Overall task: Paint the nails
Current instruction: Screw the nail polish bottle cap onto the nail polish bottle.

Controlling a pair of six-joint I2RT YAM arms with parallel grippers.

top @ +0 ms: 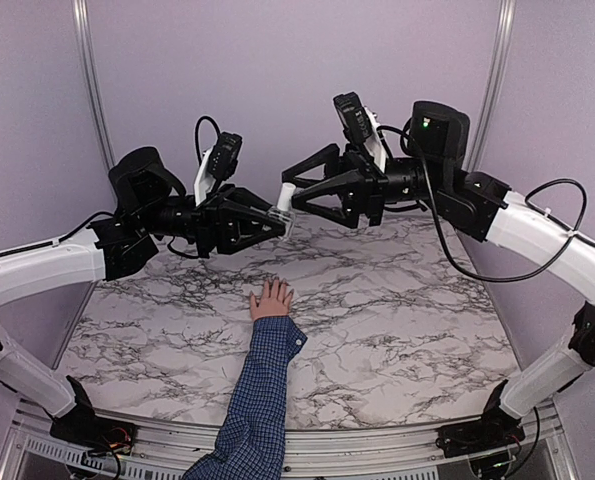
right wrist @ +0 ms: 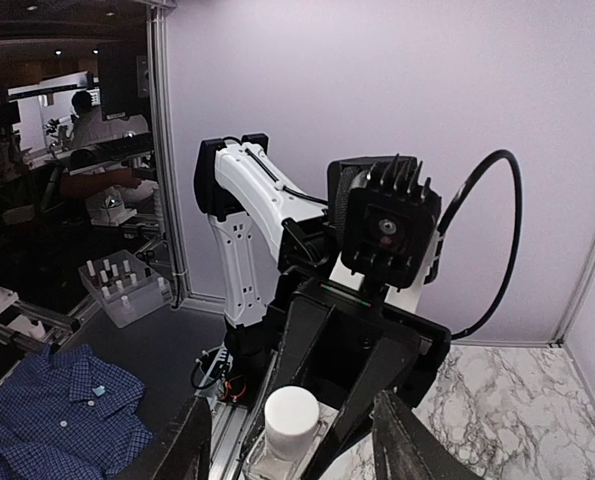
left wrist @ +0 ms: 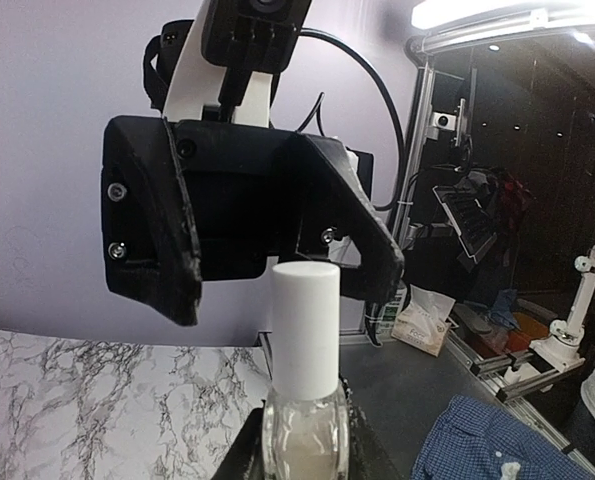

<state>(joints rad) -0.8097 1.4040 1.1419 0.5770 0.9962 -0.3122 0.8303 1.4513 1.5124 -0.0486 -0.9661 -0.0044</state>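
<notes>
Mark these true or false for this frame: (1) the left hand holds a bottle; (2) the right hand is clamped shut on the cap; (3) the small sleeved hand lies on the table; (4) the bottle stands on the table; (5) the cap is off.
1. True. The left hand is shut on a clear bottle with a white cap.
2. False. The right hand is open, with a finger on either side of the cap and neither touching it.
3. True. The small sleeved hand lies flat on the marble table, with its fingers spread.
4. False. The bottle is held in the air above the table.
5. False. The cap sits on the bottle.
</notes>
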